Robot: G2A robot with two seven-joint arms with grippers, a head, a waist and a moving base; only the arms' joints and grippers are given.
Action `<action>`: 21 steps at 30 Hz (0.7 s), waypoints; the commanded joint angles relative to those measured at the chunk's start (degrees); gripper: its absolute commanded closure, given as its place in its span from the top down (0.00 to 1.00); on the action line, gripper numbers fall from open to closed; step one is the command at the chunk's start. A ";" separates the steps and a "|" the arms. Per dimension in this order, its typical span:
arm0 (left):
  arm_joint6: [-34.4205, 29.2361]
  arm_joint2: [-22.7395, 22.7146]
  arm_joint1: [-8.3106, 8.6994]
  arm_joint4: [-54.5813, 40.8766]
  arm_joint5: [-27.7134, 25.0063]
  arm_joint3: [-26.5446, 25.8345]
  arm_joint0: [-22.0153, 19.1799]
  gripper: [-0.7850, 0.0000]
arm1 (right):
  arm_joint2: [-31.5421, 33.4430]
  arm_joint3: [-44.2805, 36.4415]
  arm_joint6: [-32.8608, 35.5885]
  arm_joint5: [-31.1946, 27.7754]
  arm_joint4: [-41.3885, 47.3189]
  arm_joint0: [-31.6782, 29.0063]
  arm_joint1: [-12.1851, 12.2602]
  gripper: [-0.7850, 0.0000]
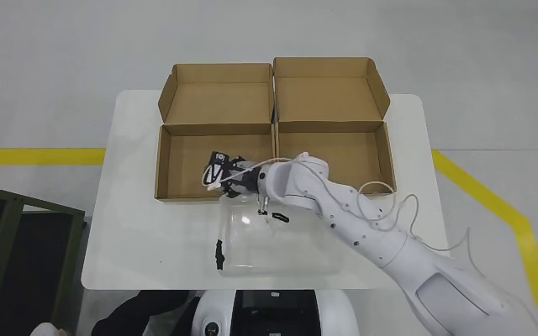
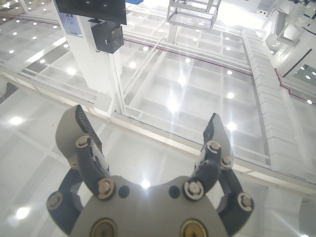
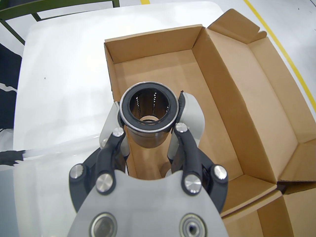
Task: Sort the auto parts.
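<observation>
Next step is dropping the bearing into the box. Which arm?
Right. Its gripper is shut on the bearing, over the open cardboard box. The left gripper is open, empty and aimed at the ceiling.

Bearing [image 3: 148,138]: dark metal sleeve, smooth with a dull sheen. End ring is matt black with a bright metal edge. Rows of small shiny balls inside the bore.
Right gripper [image 3: 150,104]: finger shells pale smooth plastic, semi-gloss. Links matt black, pins polished metal, base plate flat grey metal with a satin finish.
Left gripper [image 2: 146,113]: same build. Pads [image 2: 87,124] black, ribbed, rough-looking.
Left box [image 1: 185,164] and right box [image 1: 361,155]: brown cardboard, matt, raw cut edges.
Table [image 1: 134,210]: white, smooth, glossy, reflective.
Bin [image 1: 277,248]: clear plastic, glossy.
</observation>
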 commanded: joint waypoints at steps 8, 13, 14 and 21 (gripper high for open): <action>0.00 0.00 0.00 0.00 0.00 0.00 0.00 1.00 | -0.83 5.00 0.73 -0.56 0.53 1.31 -1.95 0.00; 0.00 0.00 0.00 0.00 0.00 0.00 0.00 1.00 | -0.84 7.08 1.20 -0.61 0.86 1.63 -2.79 0.00; 0.00 0.00 0.00 0.00 0.00 0.00 0.00 1.00 | -0.89 7.52 1.40 -0.67 0.87 1.71 -2.97 0.00; 0.00 0.00 0.00 0.00 0.00 0.00 0.00 1.00 | -1.10 10.16 2.04 -0.93 0.80 2.23 -4.14 0.04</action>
